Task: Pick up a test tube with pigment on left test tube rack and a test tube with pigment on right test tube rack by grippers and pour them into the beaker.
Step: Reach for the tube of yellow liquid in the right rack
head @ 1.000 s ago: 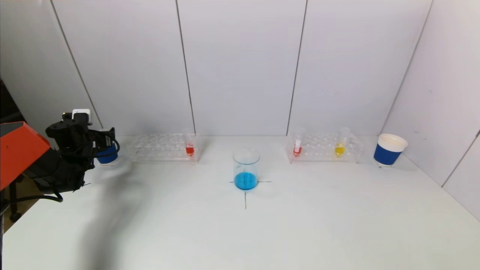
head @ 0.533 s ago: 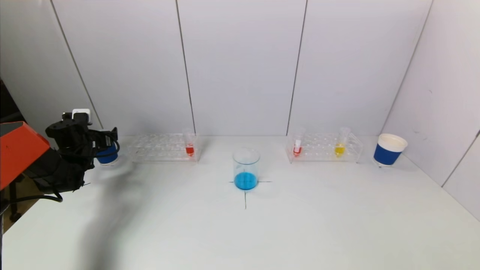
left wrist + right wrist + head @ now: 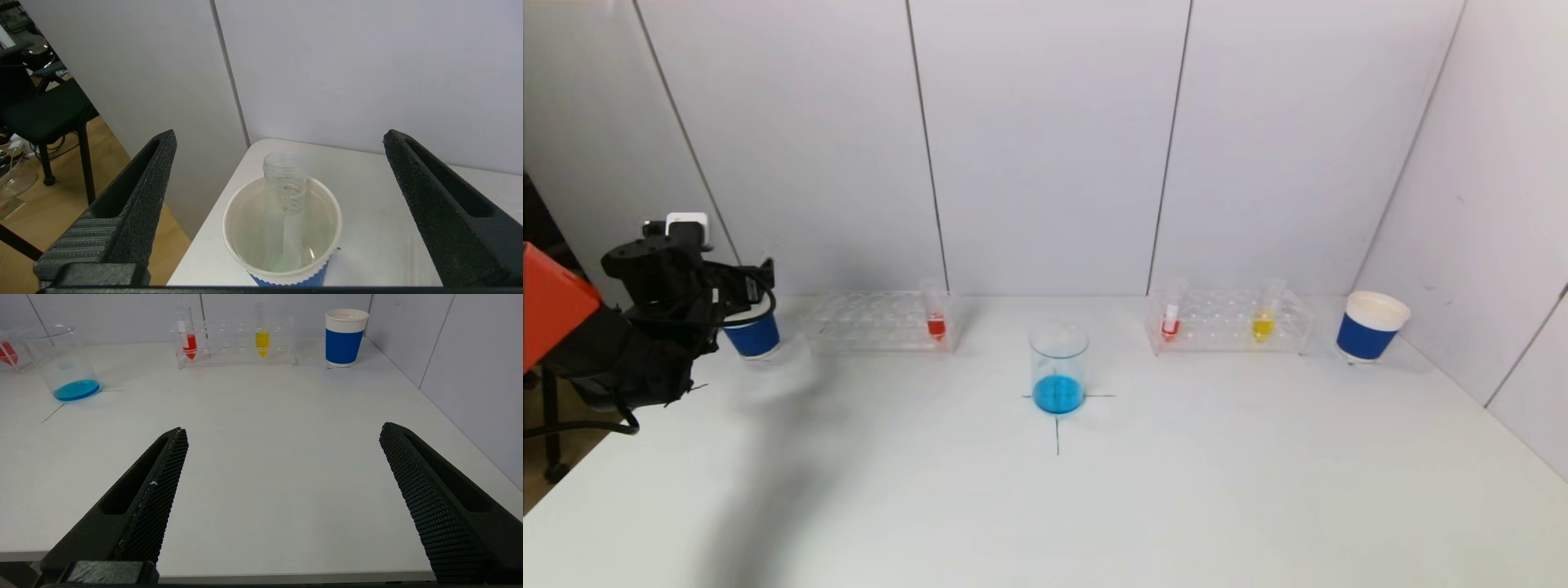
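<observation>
Now the left pincer (image 3: 278, 204) hangs wide open and higher than a second ago, drawn back from the blue-banded paper cup (image 3: 752, 331) at the surface's (image 3: 1045, 506) left rear, where a clear empty test tube (image 3: 286, 208) stands. The glass beaker of blue liquid (image 3: 1058, 367) sits centred between the racks, unmoved. The right pincer (image 3: 282, 498), released, hovers at the near edge.

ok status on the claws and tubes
Left claw open over left cup, empty tube inside. Right claw open, parked low. Nothing blocking the beaker.
</observation>
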Motion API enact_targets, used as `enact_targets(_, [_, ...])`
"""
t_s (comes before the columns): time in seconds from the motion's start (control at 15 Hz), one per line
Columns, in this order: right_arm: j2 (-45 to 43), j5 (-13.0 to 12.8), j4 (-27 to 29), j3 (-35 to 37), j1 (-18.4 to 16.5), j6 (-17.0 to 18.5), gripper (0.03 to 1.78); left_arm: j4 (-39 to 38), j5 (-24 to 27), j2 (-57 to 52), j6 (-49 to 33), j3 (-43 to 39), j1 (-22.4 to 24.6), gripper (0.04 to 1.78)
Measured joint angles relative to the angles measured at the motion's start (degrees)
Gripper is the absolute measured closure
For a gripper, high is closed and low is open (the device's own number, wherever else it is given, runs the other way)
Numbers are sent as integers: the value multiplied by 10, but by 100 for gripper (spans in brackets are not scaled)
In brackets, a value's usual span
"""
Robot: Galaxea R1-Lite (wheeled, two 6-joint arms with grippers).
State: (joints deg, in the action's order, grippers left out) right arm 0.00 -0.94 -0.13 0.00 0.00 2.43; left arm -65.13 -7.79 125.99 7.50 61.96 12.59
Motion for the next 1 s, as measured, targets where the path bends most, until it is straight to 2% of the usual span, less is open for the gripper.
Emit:
enact_targets(0.27, [0, 0, 0, 0, 0, 0, 10, 16, -12, -96, -1, -81, -47, 6])
enact_targets(0.53, [0, 0, 0, 0, 0, 0, 10, 34, -22, -237, 2, -176, -81, 6])
enact_targets(1.0, [0, 0, 0, 0, 0, 0, 10, 183, -21, -534, -1, -317, -141, 6])
